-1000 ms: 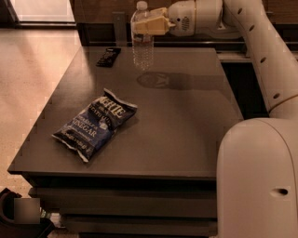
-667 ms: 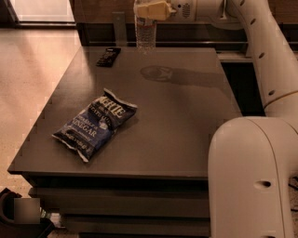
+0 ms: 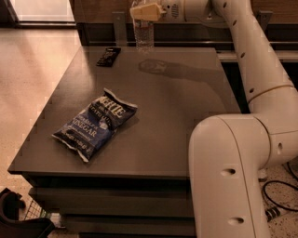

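Note:
My gripper (image 3: pixel 145 11) is at the top of the camera view, above the far edge of the dark table (image 3: pixel 186 121), shut on a clear water bottle (image 3: pixel 143 33). The bottle hangs upright in the air, its base off the tabletop and its cap out of view. Its faint shadow falls on the table just below. A blue chip bag (image 3: pixel 95 124) lies flat on the table's near left part, far from the gripper.
A small black object (image 3: pixel 108 56) lies at the table's far left corner. My white arm (image 3: pixel 251 69) runs down the right side to its bulky base segment (image 3: pixel 228 176). Cables (image 3: pixel 277 195) lie on the floor at right; a dark bag (image 3: pixel 18 218) sits lower left.
The gripper has carried the bottle toward the table's far edge; the bottle's top has left the view. The chip bag has not moved.

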Controlling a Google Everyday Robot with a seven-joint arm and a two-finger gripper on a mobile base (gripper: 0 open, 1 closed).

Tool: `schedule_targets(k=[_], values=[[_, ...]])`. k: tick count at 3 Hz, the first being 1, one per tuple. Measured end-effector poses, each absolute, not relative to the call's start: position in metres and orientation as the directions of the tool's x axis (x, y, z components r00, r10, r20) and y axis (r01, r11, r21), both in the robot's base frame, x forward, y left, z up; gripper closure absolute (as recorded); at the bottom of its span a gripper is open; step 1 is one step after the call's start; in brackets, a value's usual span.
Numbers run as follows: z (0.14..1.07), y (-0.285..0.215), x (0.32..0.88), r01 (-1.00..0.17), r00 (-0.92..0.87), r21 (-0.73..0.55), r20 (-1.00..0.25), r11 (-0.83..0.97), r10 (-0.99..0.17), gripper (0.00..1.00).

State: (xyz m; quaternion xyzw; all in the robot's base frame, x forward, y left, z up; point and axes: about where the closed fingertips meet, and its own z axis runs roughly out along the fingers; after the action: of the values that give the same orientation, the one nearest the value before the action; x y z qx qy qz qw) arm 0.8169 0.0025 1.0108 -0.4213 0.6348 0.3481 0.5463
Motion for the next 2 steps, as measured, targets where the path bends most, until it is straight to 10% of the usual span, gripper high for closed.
schedule_targets(k=[2], values=[[0.955, 0.046, 0.830, -0.939, -0.126, 0.072, -0.982, 0.338, -0.142, 1.00]])
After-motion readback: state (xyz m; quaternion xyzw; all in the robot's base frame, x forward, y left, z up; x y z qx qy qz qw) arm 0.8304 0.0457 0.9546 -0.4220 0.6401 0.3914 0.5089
